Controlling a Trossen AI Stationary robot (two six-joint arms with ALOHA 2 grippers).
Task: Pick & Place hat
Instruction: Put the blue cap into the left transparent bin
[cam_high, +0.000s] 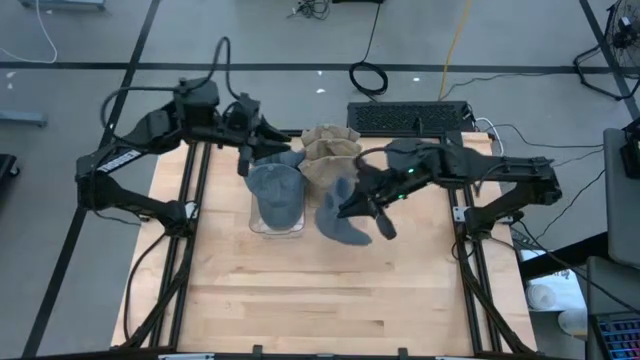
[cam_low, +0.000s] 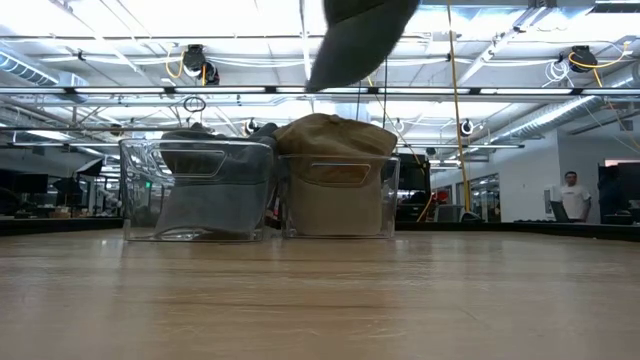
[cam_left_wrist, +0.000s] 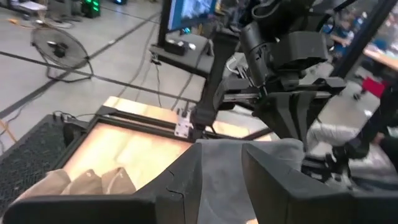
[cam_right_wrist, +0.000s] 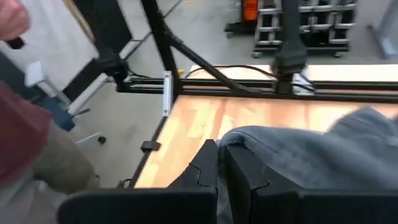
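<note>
My left gripper (cam_high: 258, 152) is over the table's far left and is part open, above a clear bin (cam_high: 272, 228) of grey hats (cam_low: 200, 190). Further right, my right gripper (cam_high: 372, 208) is shut on a blue-grey hat (cam_high: 345, 220). This hat hangs in the air, and its lower part (cam_low: 355, 40) shows at the top of the low view. A second clear bin (cam_low: 335, 200), beside the first, holds tan hats (cam_high: 330, 150). My left gripper has its two fingers part open, coming nearly level from the table's left. A grey hat rests below the fingers, in the bin. My right gripper pinches a fold of the blue-grey hat's cloth (cam_right_wrist: 249, 146) between its shut fingers, slanting slightly down from the table's right. The hat hangs below the fingers, clear of the table.
A black panel (cam_high: 410, 117) lies beyond the table's far edge. The near half of the wooden table (cam_high: 320, 300) is bare. A person (cam_low: 570, 195) stands far off in the room, and another person's red sleeve (cam_right_wrist: 18, 137) shows beside the table.
</note>
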